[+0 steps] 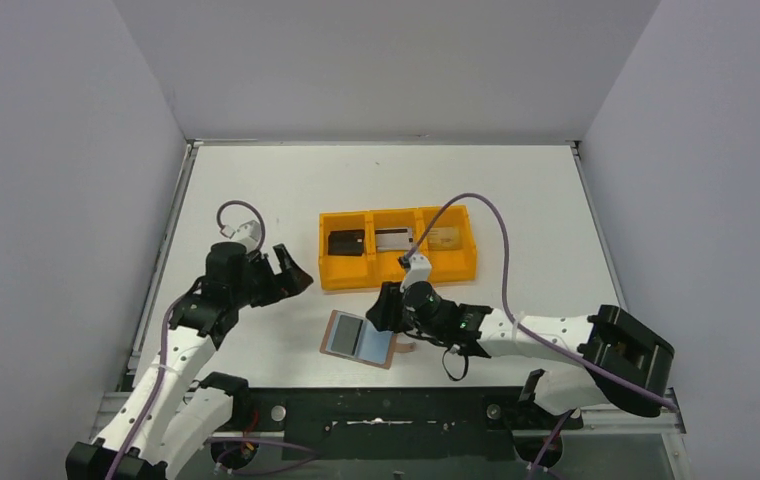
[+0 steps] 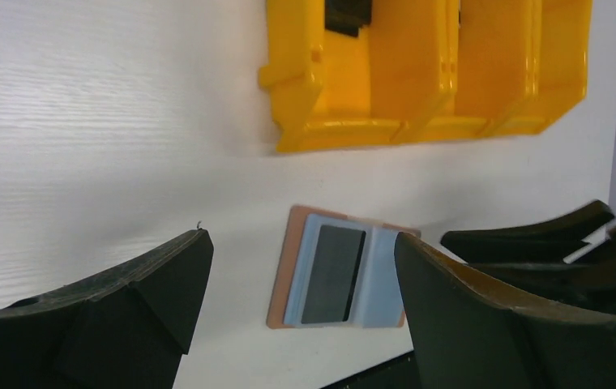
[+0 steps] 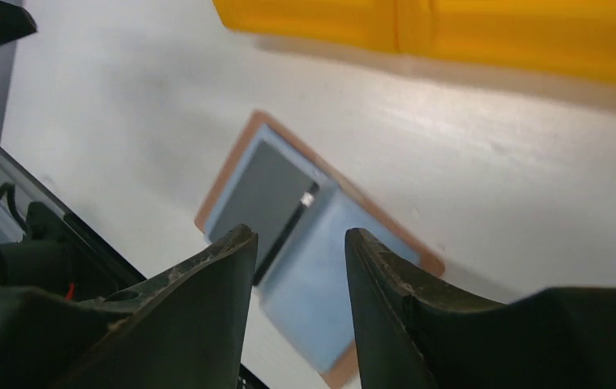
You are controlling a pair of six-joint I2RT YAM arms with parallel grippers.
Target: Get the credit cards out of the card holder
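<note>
Where right hand (image 3: 299,243) hovers, holder (image 1: 359,338) lies.

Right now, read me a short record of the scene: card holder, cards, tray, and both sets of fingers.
card holder: open flat on the table, on the near side of the tray
in holder: a dark rectangle in one panel, likely a card
tray: orange, three compartments
left compartment: black card
middle compartment: silvery card
right compartment: gold-tan card
left fingers: open, empty, left of the tray
right fingers: open, empty, over the card holder
</note>
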